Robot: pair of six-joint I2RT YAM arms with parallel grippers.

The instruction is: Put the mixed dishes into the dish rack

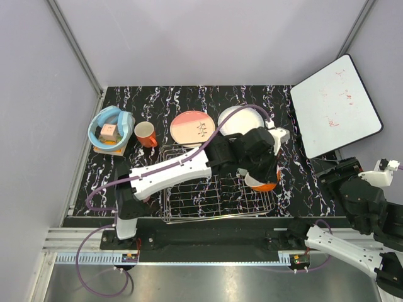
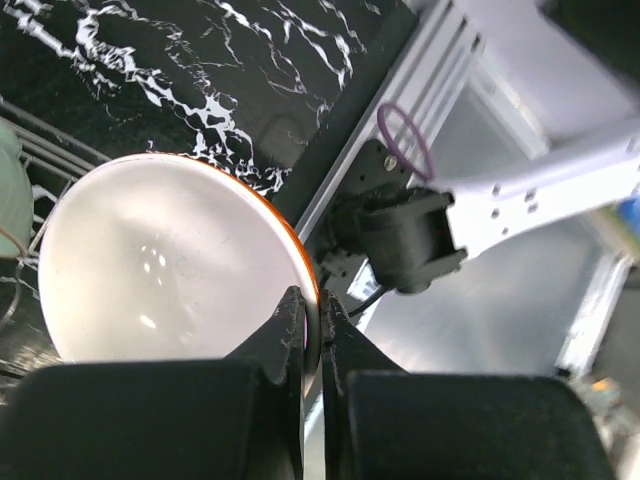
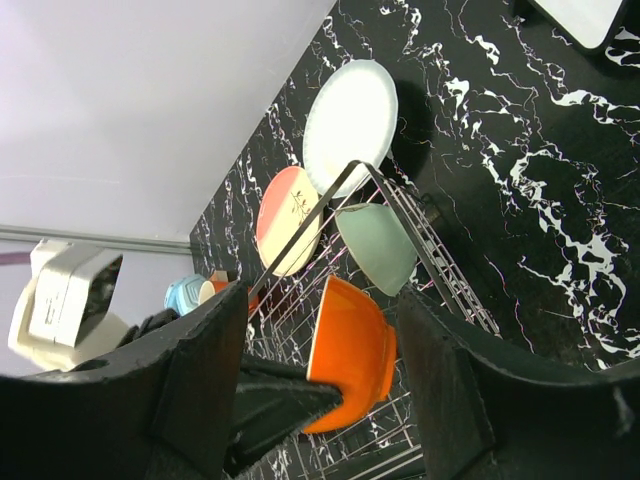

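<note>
Orange bowl (image 2: pixel 170 270) is pinched by its rim only in the left tool (image 2: pixel 312 305) over the rack (image 1: pixel 214 219), so a slip onto the green bowl (image 3: pixel 378 245) is risked.

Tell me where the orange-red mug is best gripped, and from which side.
Probably grip its rim wall, coming straight down from above: the orange-red mug stands upright with its mouth open, so one pincer finger can go inside and one outside. The light blue tub and salmon-pink plate flank its sides.

Overhead on table (image 1: pixel 296 182); left wrist close, right wrist farther, sharing white-and-orange bowl (image 2: pixel 170 270).
</note>
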